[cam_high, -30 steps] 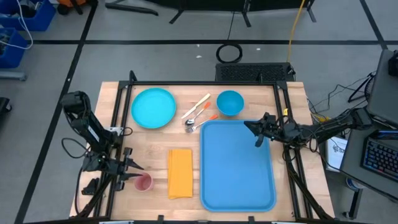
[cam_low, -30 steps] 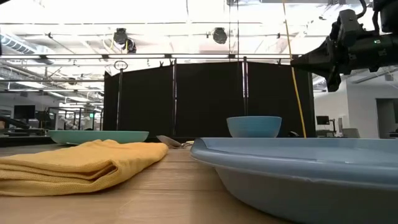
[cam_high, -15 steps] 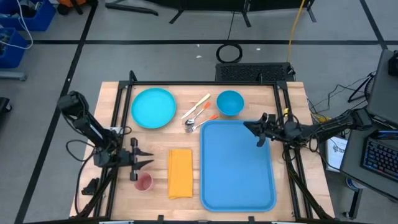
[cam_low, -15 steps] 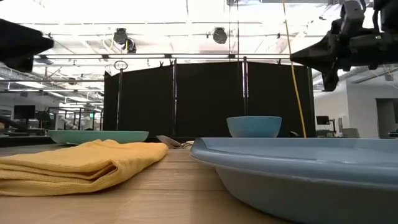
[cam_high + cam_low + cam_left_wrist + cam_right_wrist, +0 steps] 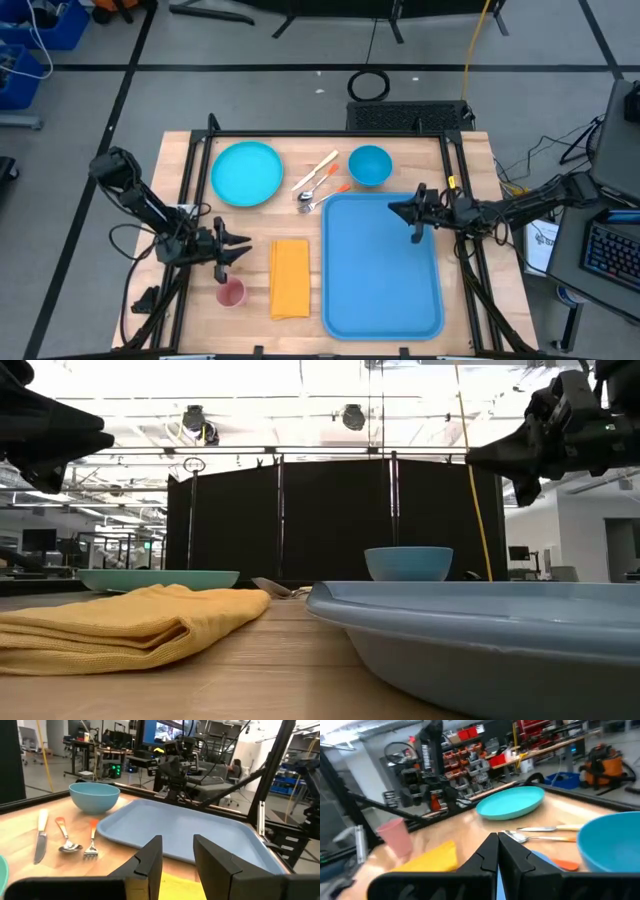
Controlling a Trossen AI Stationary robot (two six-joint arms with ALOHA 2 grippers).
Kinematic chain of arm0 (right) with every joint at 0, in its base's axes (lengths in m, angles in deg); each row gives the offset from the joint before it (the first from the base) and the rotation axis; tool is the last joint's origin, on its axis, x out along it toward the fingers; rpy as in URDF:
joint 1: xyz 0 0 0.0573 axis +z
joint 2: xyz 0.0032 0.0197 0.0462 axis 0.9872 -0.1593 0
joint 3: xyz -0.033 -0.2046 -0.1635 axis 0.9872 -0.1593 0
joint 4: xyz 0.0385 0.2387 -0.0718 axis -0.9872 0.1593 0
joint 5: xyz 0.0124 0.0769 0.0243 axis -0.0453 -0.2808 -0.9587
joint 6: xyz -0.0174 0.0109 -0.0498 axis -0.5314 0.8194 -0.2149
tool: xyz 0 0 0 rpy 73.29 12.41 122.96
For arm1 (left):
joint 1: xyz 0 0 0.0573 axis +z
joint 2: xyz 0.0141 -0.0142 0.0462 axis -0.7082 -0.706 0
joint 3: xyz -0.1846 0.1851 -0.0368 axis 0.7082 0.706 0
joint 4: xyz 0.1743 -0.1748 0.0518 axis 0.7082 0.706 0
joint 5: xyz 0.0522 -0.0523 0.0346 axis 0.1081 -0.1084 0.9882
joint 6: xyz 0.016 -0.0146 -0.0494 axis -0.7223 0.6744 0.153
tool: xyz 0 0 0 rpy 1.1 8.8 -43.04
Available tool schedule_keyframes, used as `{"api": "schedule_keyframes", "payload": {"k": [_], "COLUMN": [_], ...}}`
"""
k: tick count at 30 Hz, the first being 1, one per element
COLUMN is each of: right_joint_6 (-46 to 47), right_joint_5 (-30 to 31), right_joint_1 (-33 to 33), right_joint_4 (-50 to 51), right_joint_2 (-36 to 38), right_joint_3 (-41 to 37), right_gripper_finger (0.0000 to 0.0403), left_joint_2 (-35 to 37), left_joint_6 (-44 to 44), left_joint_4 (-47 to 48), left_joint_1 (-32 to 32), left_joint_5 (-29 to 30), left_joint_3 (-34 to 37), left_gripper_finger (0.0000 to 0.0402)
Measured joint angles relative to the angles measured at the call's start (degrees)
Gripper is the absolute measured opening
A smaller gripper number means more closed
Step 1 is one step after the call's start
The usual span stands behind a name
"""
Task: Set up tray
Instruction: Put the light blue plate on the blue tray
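The blue tray (image 5: 381, 268) lies flat on the right half of the wooden table. My left gripper (image 5: 243, 250) hovers open and level above the table's left part, between the pink cup (image 5: 231, 293) and the turquoise plate, pointing toward the tray (image 5: 190, 827). Nothing is between its fingers (image 5: 150, 862). My right gripper (image 5: 397, 211) is shut and hangs level above the tray's far right corner, pointing left. The turquoise plate (image 5: 246, 173), the blue bowl (image 5: 370, 165) and the cutlery (image 5: 318, 186) rest on the table beyond the tray.
Black frame rails (image 5: 190, 190) run along the table's left and right sides. The knife, spoon and fork (image 5: 65, 837) lie side by side between plate and bowl. Bare wood shows between the napkin and the tray (image 5: 315, 290).
My left gripper has swung away from the pink cup, toward the table's far edge and a little to the right, rolling about its own axis. It now points at the tray. Its fingers keep the same gap. The cup stays where it was.
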Motion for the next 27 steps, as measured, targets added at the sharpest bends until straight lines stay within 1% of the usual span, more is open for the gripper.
{"api": "schedule_keyframes", "payload": {"k": [1,2,4,6,9,12,15,18,20,22,24,27], "right_joint_6": [-0.56,-1.15,-3.38,-5.49,-7.74,-10.17,-12.7,-12.95,-13.61,-14.93,-16.64,-17.71], "right_joint_5": [-0.31,-1.87,-6.96,-10.28,-10.55,-9.76,-5.85,-6.09,-6.2,-6.27,-8.28,-10.59], "right_joint_1": [-0.05,-0.04,-0.04,0.01,0.0,0.0,-0.01,0.0,0.0,0.0,-0.03,0.02], "right_joint_4": [-0.5,-0.96,-2.35,-2.4,-2.35,-2.21,-6.67,-11.67,-16.12,-18.22,-20.08,-23.0], "right_joint_2": [-0.64,-1.31,-2.95,-4.86,-9.05,-14.99,-21.17,-27.48,-30.63,-33.08,-34.35,-34.71], "right_joint_3": [0.0,0.0,0.11,0.82,2.83,5.18,6.81,6.82,6.97,6.98,6.95,6.99], "right_gripper_finger": [0.0,0.0,0.0,0.0002,0.0011,0.0023,0.0034,0.0042,0.0046,0.0051,0.0056,0.0062], "left_joint_2": [0.0,0.0,0.0,0.0,0.0,0.0,0.0,0.0,0.0,0.0,0.0,0.0], "left_joint_6": [-0.04,-0.02,0.2,0.22,-0.19,0.07,0.57,2.56,3.82,4.86,5.33,6.52], "left_joint_4": [0.05,0.21,0.52,0.47,0.47,0.51,0.57,0.6,0.5,0.43,0.36,0.39], "left_joint_1": [0.2,0.51,1.16,1.85,2.73,3.05,3.03,3.03,3.16,3.79,5.03,8.01], "left_joint_5": [-0.05,-0.05,0.06,0.09,0.09,0.09,0.07,0.1,1.2,3.33,4.51,3.61], "left_joint_3": [0.0,0.0,0.0,0.0,0.0,0.0,0.0,0.0,0.0,0.0,0.0,0.0], "left_gripper_finger": [0.0113,0.0113,0.0113,0.0113,0.0113,0.0113,0.0113,0.0113,0.0113,0.0113,0.0113,0.0113]}}
